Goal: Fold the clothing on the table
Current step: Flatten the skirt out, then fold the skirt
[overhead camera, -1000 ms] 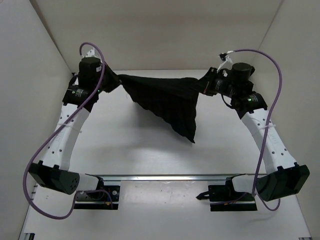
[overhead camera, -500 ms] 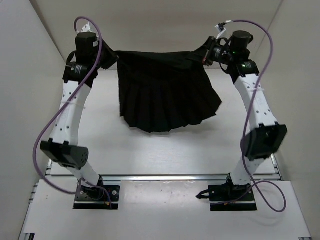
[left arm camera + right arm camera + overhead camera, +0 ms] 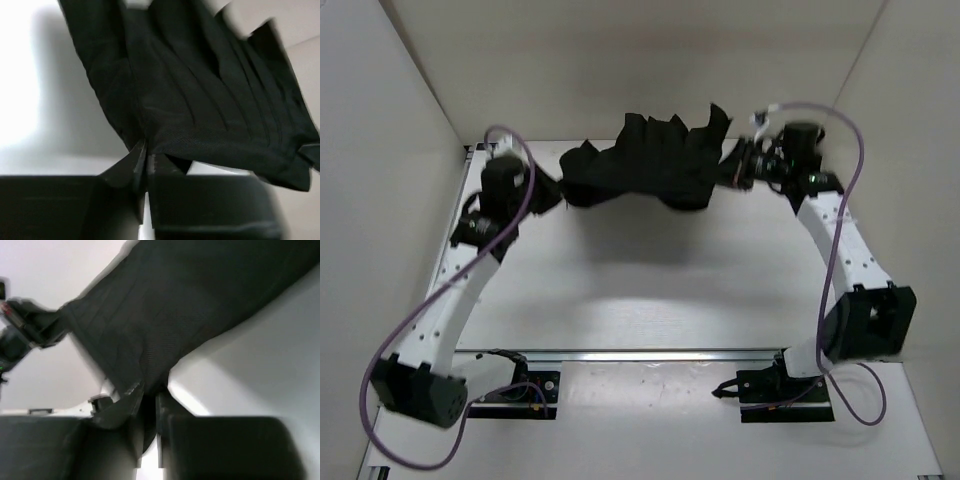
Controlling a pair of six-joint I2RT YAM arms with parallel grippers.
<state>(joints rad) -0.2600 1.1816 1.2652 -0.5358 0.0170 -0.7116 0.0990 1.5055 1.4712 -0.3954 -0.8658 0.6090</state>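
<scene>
Top external view: the clothing [image 3: 650, 165], a black pleated garment, is shown bunched and slung between the two grippers over the far part of the table [image 3: 650, 300], close to the rear wall. Its upper edge is thrown up in ragged peaks, and a soft shadow is cast on the white surface beneath. The left gripper [image 3: 552, 193] is seen at the garment's left end and the right gripper [image 3: 728, 170] at its right end. Left wrist view: the fingers [image 3: 122, 172] are drawn almost together, with a corner of fabric pinched at their tips. Right wrist view: the fingers [image 3: 117, 412] are likewise closed on a fold, from which the cloth is stretched away. A metal rail [image 3: 650, 353] is visible along the near edge.
</scene>
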